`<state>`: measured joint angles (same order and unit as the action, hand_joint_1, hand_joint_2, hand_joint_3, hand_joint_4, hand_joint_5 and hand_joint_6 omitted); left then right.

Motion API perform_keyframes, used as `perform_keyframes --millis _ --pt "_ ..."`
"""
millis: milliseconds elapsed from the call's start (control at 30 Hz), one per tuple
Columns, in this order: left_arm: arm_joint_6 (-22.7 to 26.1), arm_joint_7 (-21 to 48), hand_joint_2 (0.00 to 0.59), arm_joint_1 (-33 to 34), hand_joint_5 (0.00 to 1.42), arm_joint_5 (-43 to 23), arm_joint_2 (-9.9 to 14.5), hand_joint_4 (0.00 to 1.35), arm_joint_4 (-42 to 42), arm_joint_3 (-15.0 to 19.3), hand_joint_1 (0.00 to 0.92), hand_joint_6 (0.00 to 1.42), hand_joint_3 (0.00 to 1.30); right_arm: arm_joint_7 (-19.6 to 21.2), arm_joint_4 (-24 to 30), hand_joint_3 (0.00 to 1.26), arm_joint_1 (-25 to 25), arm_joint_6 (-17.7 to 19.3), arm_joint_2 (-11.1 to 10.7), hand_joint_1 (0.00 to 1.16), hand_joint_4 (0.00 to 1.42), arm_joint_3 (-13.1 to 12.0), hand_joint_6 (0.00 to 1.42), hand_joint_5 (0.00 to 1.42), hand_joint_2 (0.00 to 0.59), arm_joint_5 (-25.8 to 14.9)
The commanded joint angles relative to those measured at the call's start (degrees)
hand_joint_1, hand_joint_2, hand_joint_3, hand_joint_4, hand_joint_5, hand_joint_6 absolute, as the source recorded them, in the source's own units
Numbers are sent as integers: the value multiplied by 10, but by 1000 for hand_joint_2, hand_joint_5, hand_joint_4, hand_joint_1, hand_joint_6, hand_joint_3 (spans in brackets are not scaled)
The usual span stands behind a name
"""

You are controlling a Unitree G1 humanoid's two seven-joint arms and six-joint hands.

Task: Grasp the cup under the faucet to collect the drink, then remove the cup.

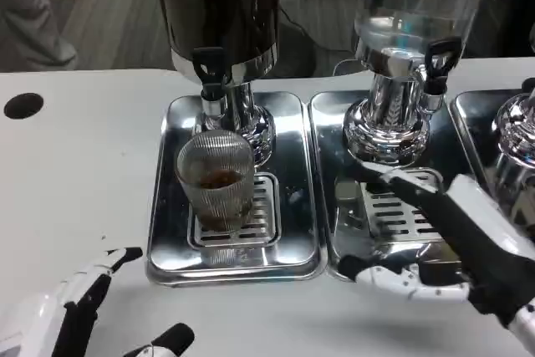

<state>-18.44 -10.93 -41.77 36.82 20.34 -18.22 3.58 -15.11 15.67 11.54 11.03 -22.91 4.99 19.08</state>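
The left hand (79, 323) has a white back and white fingers with black tips. The right hand (451, 244) is white and black too.

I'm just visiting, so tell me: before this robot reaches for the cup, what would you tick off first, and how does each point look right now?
1. Cup stands upright on the drip grate below the dark dispenser's faucet: ok.
2. Drink collected: some dark liquid shows in the cup, well below the rim; whether that is enough: cannot tell.
3. Faucet no longer pouring: no stream visible, but cannot tell for sure.
4. Right hand free to grasp: ok, it holds nothing and its fingers are apart, over the neighbouring tray.
5. Right hand lined up with the cup: not ok, it is apart from it, off to the side.
6. Left hand out of the way: ok, low at the table's near edge, holding nothing.
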Motion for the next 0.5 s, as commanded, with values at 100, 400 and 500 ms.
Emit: perform_keyframes --millis 100,400,500 --pt "-34 -23 50 -26 184 1 2 138 18 10 0 497 218 5 22 190 -40 -42 30 627 175 44 99 189 155 44" --pt "-65 -39 52 -51 187 0 0 140 31 17 0 496 218 18 -3 198 -98 -114 75 637 187 81 118 194 159 96" --pt "-76 -43 53 -60 187 -3 -1 140 39 20 0 496 219 20 -16 199 -117 -129 85 639 187 89 119 194 160 103"
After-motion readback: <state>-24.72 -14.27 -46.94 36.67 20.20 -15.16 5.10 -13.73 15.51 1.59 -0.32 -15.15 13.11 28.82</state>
